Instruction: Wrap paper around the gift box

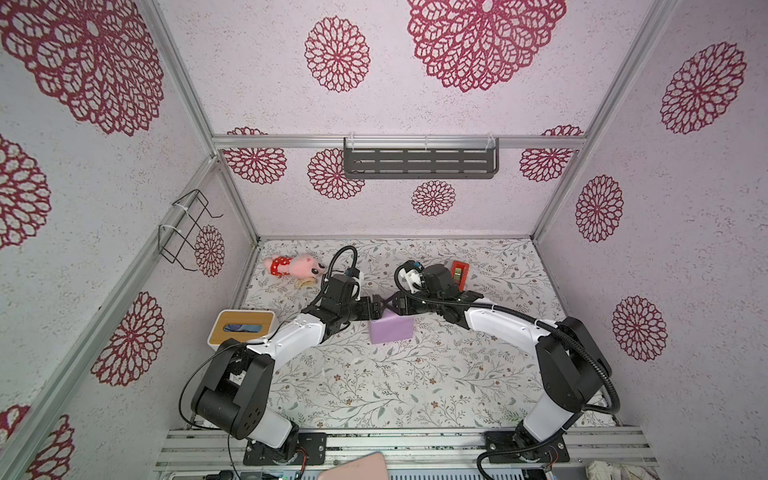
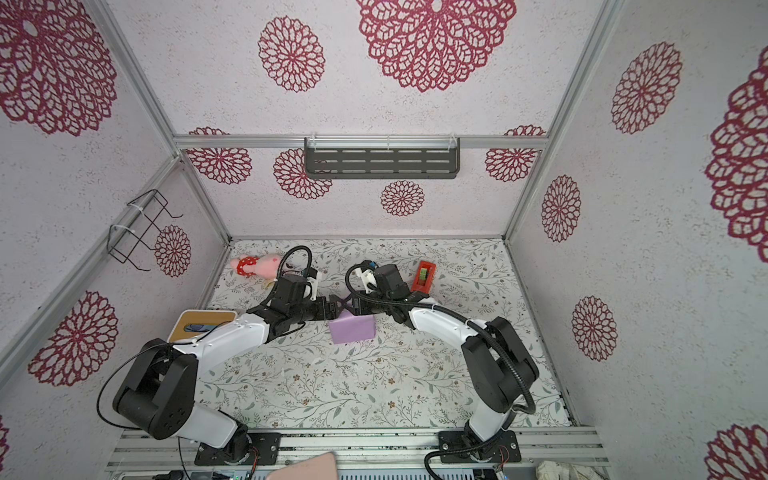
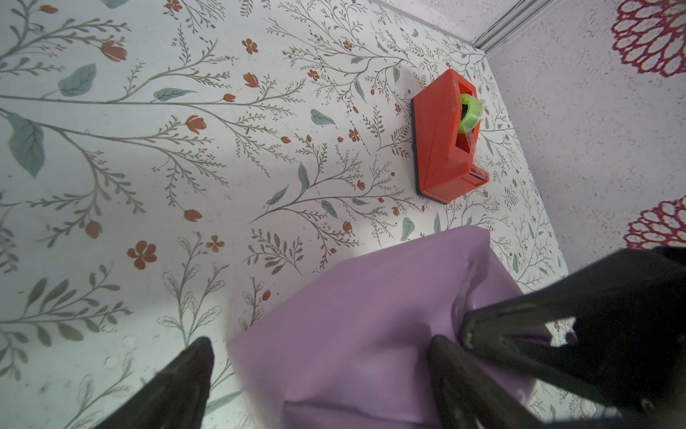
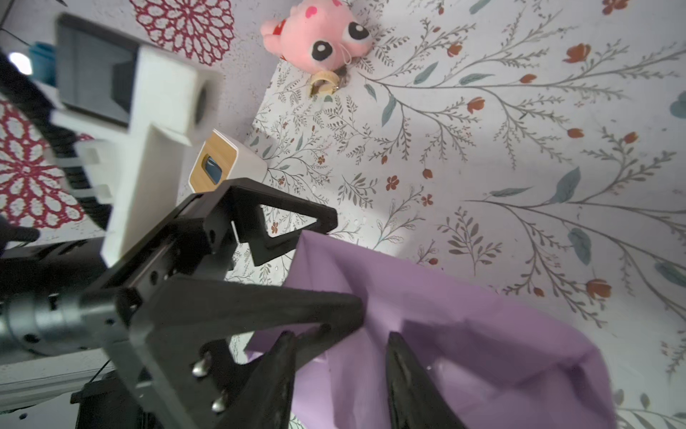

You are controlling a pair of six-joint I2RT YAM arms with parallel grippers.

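The paper [image 1: 390, 332] [image 2: 352, 328] lies lilac side out around a squarish block in the middle of the table; the gift box itself is hidden under it. Both grippers meet nose to nose over its far top edge. My left gripper [image 1: 377, 308] [image 3: 319, 371] stands open wide, its fingers astride the lilac top face. My right gripper [image 1: 397, 305] [image 4: 341, 356] has its jaws partly apart, with a raised fold of the paper [image 4: 464, 327] between them. One of the right gripper's fingers [image 3: 519, 319] shows in the left wrist view, resting against the paper.
A red tape dispenser [image 1: 459, 272] [image 3: 449, 137] stands behind the right arm. A pink plush toy [image 1: 295, 266] [image 4: 319, 33] lies at the back left, and a white tissue box [image 1: 241, 328] with a wooden top sits by the left arm. A dark shelf [image 1: 419, 160] hangs on the back wall.
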